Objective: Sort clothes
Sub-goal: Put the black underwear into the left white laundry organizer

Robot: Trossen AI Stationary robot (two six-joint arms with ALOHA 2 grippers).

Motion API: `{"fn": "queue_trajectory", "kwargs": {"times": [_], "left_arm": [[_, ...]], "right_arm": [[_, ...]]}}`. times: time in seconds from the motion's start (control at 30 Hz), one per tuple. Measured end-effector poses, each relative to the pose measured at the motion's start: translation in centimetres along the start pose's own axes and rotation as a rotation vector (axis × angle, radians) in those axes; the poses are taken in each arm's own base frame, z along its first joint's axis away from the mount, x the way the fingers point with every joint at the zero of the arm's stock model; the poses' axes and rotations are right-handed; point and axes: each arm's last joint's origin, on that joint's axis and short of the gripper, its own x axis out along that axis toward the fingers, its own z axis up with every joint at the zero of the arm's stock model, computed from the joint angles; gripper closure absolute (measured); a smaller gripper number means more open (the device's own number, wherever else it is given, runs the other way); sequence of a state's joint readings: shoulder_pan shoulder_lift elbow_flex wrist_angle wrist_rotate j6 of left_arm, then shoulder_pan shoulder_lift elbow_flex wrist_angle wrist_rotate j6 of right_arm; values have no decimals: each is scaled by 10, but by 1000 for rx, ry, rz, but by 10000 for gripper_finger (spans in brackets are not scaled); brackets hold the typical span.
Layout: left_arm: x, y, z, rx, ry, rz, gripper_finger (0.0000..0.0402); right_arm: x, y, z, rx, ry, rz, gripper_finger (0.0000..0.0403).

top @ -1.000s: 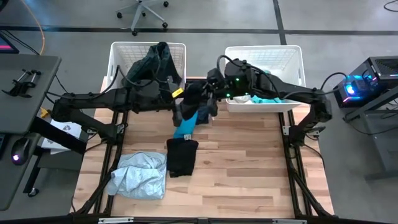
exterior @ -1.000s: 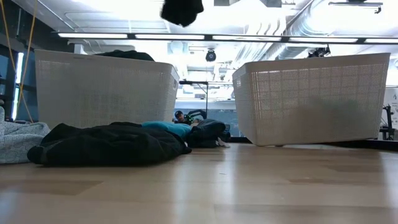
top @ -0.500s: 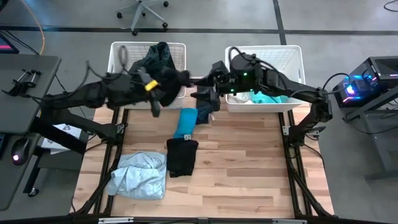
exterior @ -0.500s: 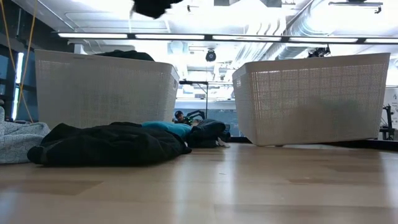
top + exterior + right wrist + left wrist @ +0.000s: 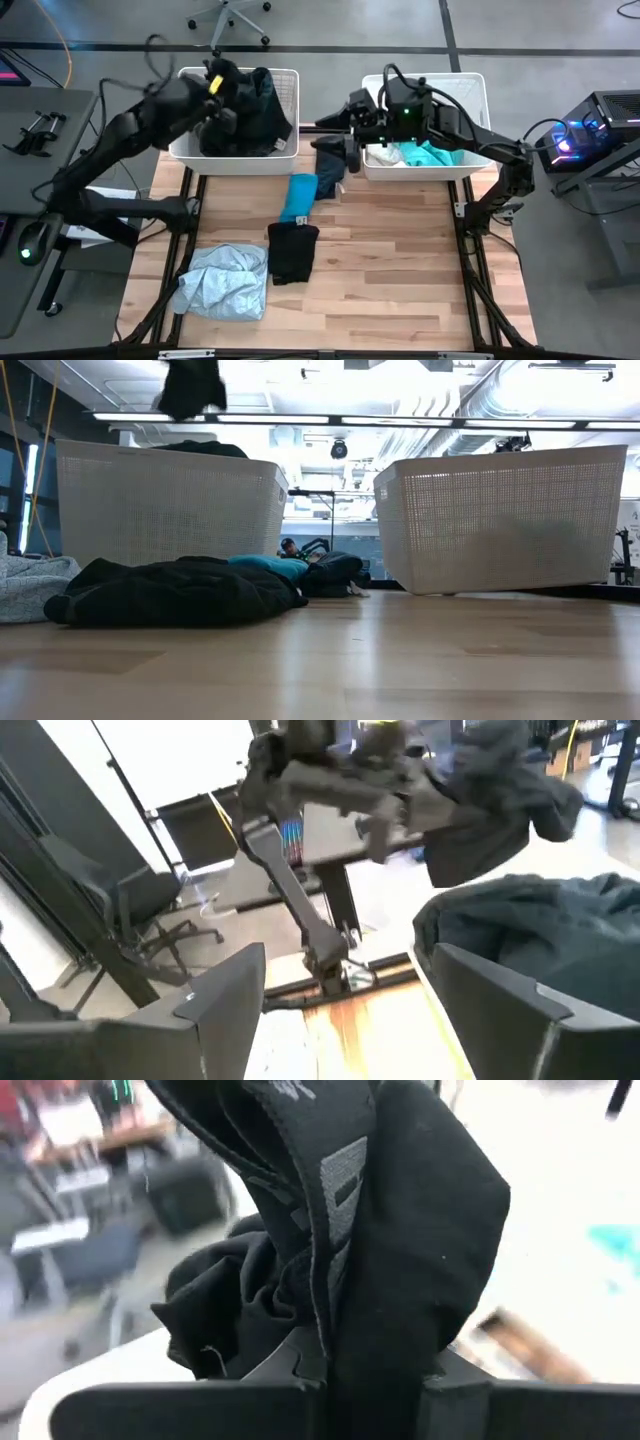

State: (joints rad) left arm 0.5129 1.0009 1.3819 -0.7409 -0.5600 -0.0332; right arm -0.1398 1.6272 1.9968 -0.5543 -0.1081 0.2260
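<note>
Pale letters on the dark garment's band, and a white tag on the clothes in the left bin.

The setting was a robotics lab or test workshop rather than a home: the wooden table (image 5: 380, 250) sat in a dark metal frame on a bare grey concrete floor (image 5: 560, 300), with a wheeled office chair (image 5: 228, 20) standing beyond it. A desk at one side carried a computer mouse (image 5: 33, 238), and a computer case (image 5: 590, 130) with blue lights glowed at the other side. The low view looked across into an open room with exposed ceiling ducts (image 5: 500, 405) and long strip lights (image 5: 330, 418), and the right wrist view showed more black chairs (image 5: 90, 910) on the same hard floor.
</note>
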Motion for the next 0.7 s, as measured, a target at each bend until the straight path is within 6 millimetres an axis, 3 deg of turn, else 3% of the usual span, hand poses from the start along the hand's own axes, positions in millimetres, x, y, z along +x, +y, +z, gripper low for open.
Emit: {"fn": "queue_trajectory", "kwargs": {"times": [0.2,0.43,0.57,0.7], "left_arm": [[69,6,-39,16,390,-101,371],[151,3,-102,19,742,-190,351],[183,3,-129,-27,886,-278,325],[197,6,-141,-147,958,-431,289]], "right_arm": [[0,0,-7,16,67,-11,128],[0,6,-11,26,102,-1,128],[0,11,-15,24,131,10,128],[1,15,-17,29,146,18,128]]}}
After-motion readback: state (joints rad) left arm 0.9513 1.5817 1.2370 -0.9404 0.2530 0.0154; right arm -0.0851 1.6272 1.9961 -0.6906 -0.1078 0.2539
